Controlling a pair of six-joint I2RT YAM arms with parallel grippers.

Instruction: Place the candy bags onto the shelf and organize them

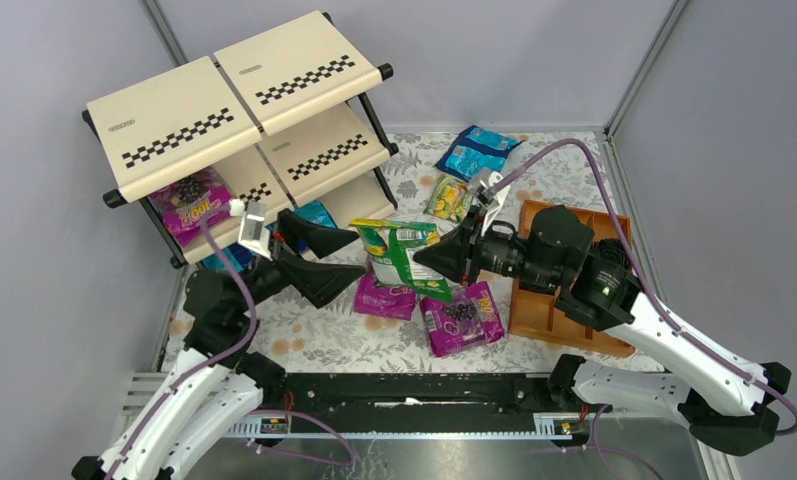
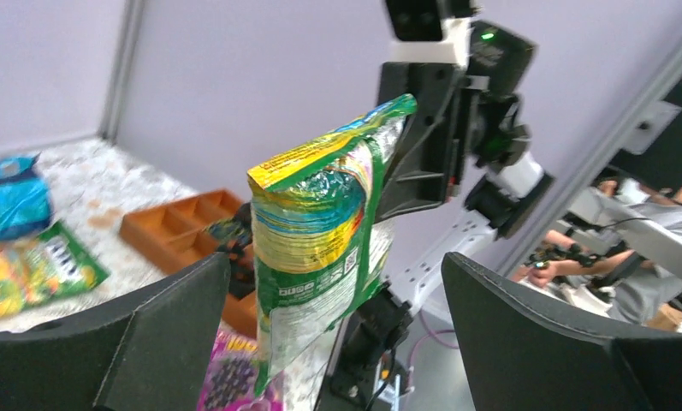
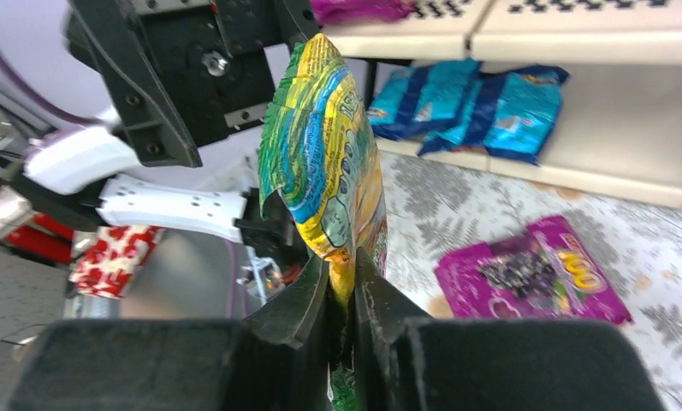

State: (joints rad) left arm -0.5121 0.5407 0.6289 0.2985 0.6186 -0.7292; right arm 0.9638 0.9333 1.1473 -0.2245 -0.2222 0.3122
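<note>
As shelf [image 1: 174, 115] holds bags [image 1: 189, 208], R gripper [image 1: 422, 262] pinches bag [image 1: 399, 245].

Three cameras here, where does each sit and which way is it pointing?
Top: above and behind the arms, looking down at the table, shelf and both arms.
Left wrist: on the left arm, facing the right arm; the open left hand frames the bottom.
Right wrist: on the right arm, facing the shelf; the right hand pinches the green bag.
Shared: both wrist views show the green bag.

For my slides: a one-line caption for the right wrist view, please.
Right gripper shut on a green-yellow bag, facing the open left gripper; blue bags on the shelf behind.
</note>
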